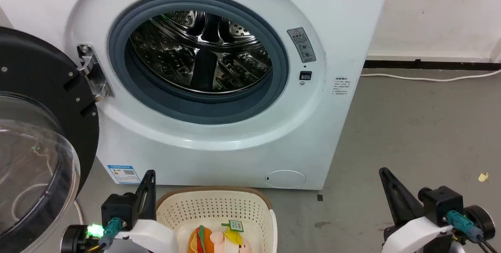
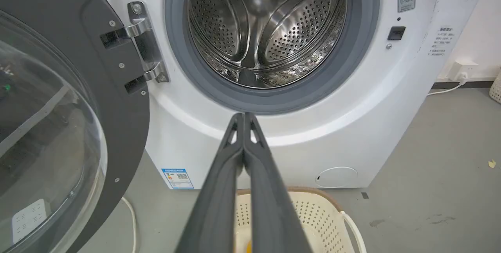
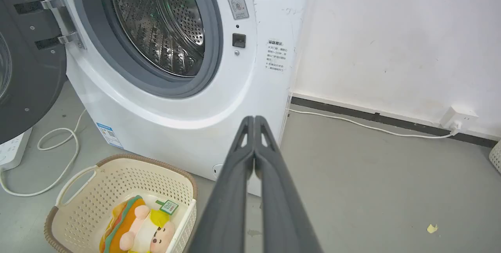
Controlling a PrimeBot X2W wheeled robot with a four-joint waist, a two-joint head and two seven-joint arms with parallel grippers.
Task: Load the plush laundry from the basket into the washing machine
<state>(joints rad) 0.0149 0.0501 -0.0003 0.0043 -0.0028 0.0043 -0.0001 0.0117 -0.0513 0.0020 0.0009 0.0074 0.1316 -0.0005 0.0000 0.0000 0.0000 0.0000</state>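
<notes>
A white front-loading washing machine (image 1: 219, 163) stands on a grey floor (image 1: 411, 128). Its round opening shows a grey rubber ring (image 1: 203, 106) and, inside that, a shiny perforated steel drum (image 1: 203, 49). The black-framed glass door (image 1: 43, 128) is swung wide open, hinged at the left side of the machine's opening. A blue label sticker (image 1: 123, 174) sits low on the machine's front, at its left corner.

On the floor just in front of the machine's lower panel is the basket (image 1: 219, 206), cream, perforated, with a brown rim. The plush laundry (image 1: 219, 241) lies inside it. It is a pink doll with a yellow hat, an orange striped burger-like part and a green paper tag (image 1: 235, 225). Nothing touches the toy.

The left pincer (image 1: 150, 176) is in front of the machine, below the door hinge and just beside the basket's left rim. In the left wrist view its two dark fingers (image 2: 217, 198) are pressed together at the tips with nothing between them. They point at the lower edge of the machine's opening.

The right pincer (image 1: 385, 174) is off the machine's right front corner, over bare floor and well apart from the basket. Its fingers (image 3: 231, 198) are likewise closed tip to tip and hold nothing.

To the right of the machine, a white cable (image 1: 430, 77) runs along the floor by the wall, and a small yellow scrap (image 1: 483, 176) lies on the floor.
</notes>
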